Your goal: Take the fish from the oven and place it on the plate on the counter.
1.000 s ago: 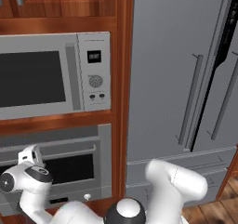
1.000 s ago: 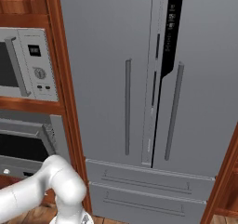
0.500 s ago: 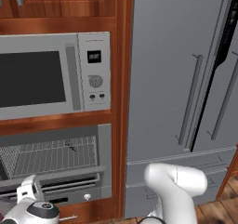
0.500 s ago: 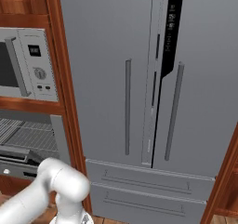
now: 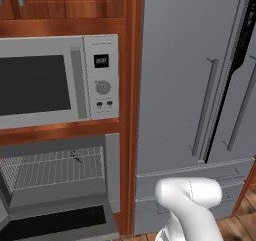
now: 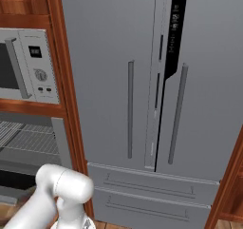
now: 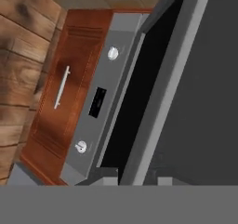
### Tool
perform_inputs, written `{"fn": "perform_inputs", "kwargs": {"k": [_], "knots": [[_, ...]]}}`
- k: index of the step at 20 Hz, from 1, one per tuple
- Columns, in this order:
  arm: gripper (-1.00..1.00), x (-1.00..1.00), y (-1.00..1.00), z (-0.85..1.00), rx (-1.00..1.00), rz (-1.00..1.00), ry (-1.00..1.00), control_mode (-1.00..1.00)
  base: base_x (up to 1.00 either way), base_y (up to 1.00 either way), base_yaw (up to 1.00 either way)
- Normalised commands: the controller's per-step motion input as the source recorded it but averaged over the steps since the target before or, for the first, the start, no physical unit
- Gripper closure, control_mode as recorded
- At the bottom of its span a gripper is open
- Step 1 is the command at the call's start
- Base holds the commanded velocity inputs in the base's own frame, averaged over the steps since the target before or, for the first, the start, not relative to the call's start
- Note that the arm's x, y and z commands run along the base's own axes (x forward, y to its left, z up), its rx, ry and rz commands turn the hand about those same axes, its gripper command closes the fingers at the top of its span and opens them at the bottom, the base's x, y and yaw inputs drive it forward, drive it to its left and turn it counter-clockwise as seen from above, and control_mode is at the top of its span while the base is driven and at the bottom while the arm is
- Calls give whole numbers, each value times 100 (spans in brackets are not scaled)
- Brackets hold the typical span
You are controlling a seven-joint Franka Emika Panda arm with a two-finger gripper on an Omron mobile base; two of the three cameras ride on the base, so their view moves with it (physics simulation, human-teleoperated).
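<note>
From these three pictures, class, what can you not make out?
- Fish on the oven rack, left base view: too small for detail.
- Microwave, right base view: cut by left edge.

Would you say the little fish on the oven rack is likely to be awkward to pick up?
Probably. The fish looks tiny and slim, so it likely weighs little and offers a narrow grip. It lies on the open wire rack of the oven, so a nudge might slide it along the wires or tilt it between them.
</note>
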Motion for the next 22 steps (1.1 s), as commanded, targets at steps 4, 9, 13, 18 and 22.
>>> {"fn": "perform_inputs", "kwargs": {"k": [4, 9, 13, 18, 22], "knots": [[100, -100, 0, -97, -4, 8, 0, -100, 0, 0, 0], [100, -92, 0, -37, -2, 7, -1, -100, 0, 0, 0], [100, -96, 2, 32, 0, 8, -28, -100, 0, 0, 0], [100, -98, 1, 55, 1, 11, -25, -100, 0, 0, 0], [100, -29, 0, 66, 3, 13, -7, -100, 0, 0, 0]]}}
